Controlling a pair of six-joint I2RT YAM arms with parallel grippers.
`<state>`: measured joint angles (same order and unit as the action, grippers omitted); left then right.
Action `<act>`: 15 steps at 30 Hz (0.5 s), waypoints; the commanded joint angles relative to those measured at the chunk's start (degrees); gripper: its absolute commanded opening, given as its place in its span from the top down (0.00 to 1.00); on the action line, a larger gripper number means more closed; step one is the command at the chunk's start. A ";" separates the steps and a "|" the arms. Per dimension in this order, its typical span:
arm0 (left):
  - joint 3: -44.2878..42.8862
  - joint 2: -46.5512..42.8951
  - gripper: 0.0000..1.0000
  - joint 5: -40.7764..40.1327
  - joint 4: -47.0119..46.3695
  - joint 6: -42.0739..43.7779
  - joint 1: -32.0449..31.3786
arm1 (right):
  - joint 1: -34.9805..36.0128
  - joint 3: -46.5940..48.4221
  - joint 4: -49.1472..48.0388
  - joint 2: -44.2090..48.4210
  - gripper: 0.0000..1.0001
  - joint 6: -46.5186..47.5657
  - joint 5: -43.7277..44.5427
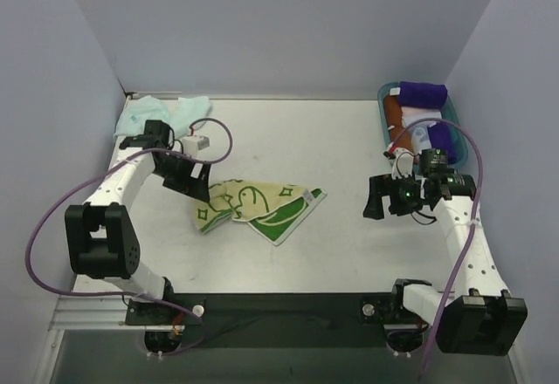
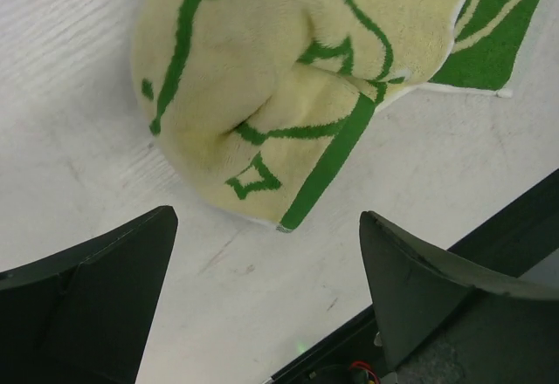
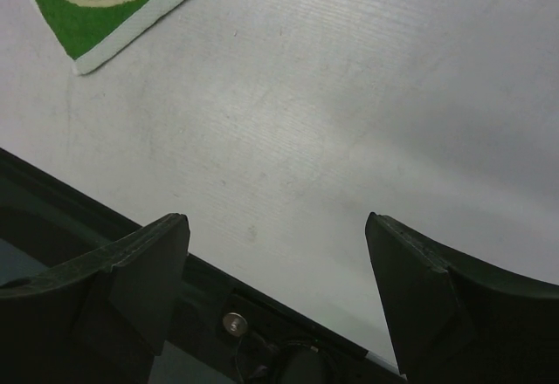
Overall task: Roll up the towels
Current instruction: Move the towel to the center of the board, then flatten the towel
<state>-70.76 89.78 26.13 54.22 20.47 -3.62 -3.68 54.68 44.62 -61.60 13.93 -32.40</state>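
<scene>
bench (image 1: 349, 148): pale, walled in on three sides; you have both arms reaching out over it.

left arm (image 1: 131, 174): bent in from the left edge, wrist pointing toward mid-bench. right arm (image 1: 463, 227): runs up the right side, wrist turned inward to the left.

yellow towel (image 1: 258, 205): lies on the bench, left of centre, between the two arms and nearer the left one. its left end is bunched into a soft fold; its right end lies flat, showing a green field with a pale border. not rolled.

mint towel (image 1: 162, 112): crumpled in the far left corner of the bench, just behind the left arm's wrist. not rolled.

tray (image 1: 383, 105): teal, at the far right corner. it holds a purple roll (image 1: 424, 94) at the back, an orange roll (image 1: 397, 120) and a second purple roll (image 1: 441, 135) nearer the right arm.

left claw (image 1: 203, 192): your wrist view shows its fingers (image 2: 105, 279) wide apart, nothing between them, with the bunched end of the yellow towel just beyond the tips. whether they touch it, cannot tell.

right claw (image 1: 374, 201): fingers (image 3: 454, 288) wide apart over bare bench, gripping nothing, well apart from the towel's green corner.
</scene>
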 commanded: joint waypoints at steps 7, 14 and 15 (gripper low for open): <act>-3.34 -5.13 0.07 9.90 3.17 13.34 10.12 | 15.01 5.35 -2.78 -10.63 0.34 -0.66 4.53; 4.75 -10.31 0.15 11.39 3.70 20.83 9.42 | 24.86 12.54 -8.14 -26.88 0.49 -2.42 12.35; 6.41 -11.28 0.16 11.83 3.62 22.75 9.51 | 25.30 13.69 -8.67 -30.21 0.51 -2.77 14.10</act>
<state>-66.65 81.58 33.98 56.38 36.47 5.61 20.45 64.10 38.39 -86.80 12.67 -24.29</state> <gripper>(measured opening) 0.847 0.505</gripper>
